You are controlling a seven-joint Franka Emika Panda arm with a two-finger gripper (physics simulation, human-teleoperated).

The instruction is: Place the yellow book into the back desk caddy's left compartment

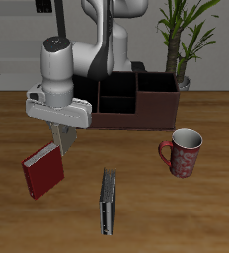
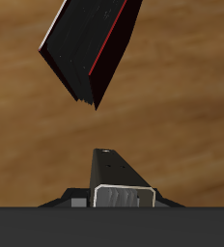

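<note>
A book, thin with a grey-looking cover, stands on edge near the table's front edge. The back desk caddy, a long dark maroon box with black compartments, stands at the back by the robot's base. My arm hides part of one end, and I cannot tell which end section is the left compartment. My gripper hangs shut on the yellow book, just above the upper corner of a red book. In the wrist view the gripper points down beside that dark, red-edged book, apart from it.
A red patterned mug stands in front of the caddy's other end. A potted plant rises behind the caddy. The wooden table shows bare wood between the books and the mug.
</note>
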